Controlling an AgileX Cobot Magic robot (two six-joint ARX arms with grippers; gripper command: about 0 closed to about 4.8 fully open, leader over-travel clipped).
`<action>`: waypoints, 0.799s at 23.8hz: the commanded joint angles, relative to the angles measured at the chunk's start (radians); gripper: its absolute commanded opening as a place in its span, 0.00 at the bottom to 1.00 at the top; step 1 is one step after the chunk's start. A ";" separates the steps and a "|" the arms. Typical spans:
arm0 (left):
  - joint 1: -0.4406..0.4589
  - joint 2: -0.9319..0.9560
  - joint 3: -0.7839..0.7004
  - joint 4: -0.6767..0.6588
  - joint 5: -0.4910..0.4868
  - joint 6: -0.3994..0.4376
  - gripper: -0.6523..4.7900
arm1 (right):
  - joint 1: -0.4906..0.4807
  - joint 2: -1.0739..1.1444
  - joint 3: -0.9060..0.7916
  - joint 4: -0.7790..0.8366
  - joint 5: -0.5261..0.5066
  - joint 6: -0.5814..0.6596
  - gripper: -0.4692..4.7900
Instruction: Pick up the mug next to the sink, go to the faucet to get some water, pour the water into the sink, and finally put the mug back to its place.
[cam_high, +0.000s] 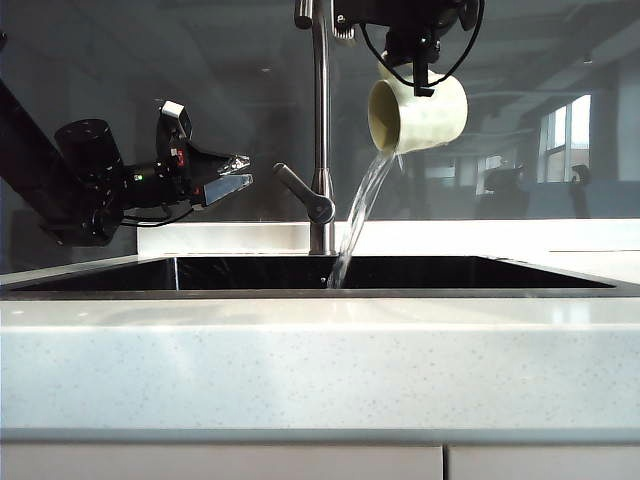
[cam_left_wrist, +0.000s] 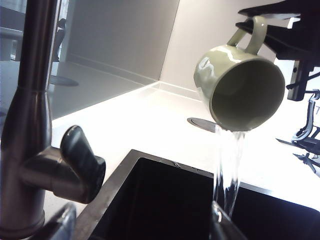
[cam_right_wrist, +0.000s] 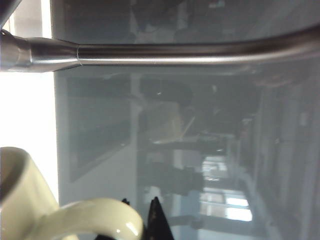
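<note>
The cream-yellow mug (cam_high: 420, 112) hangs tipped over above the black sink (cam_high: 480, 272), to the right of the faucet (cam_high: 320, 120). My right gripper (cam_high: 424, 72) points about level toward the back wall and is shut on the mug's handle (cam_right_wrist: 95, 216). Water (cam_high: 360, 212) runs from the mug's rim in a clear stream into the basin. In the left wrist view the mug (cam_left_wrist: 244, 88) shows its open mouth, with the water (cam_left_wrist: 229, 170) falling below it. My left gripper (cam_high: 236, 176) hovers open over the sink's left part, level with the faucet's lever (cam_high: 302, 192) and a little apart from it, holding nothing.
A white speckled countertop (cam_high: 320, 370) runs along the front of the sink and behind it. A dark glass wall stands at the back. A round flat disc (cam_left_wrist: 201, 123) lies on the counter beyond the sink. The faucet pipe (cam_right_wrist: 175, 52) passes close to the right wrist.
</note>
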 joint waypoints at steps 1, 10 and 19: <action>0.002 -0.006 0.002 0.013 -0.003 -0.006 0.74 | 0.008 -0.023 0.016 0.071 0.026 -0.084 0.09; 0.002 -0.006 0.002 0.013 -0.003 -0.006 0.74 | 0.019 -0.023 0.016 0.071 0.026 -0.242 0.09; 0.002 -0.006 0.002 0.013 -0.003 -0.018 0.74 | 0.011 -0.023 0.014 0.064 0.188 0.277 0.09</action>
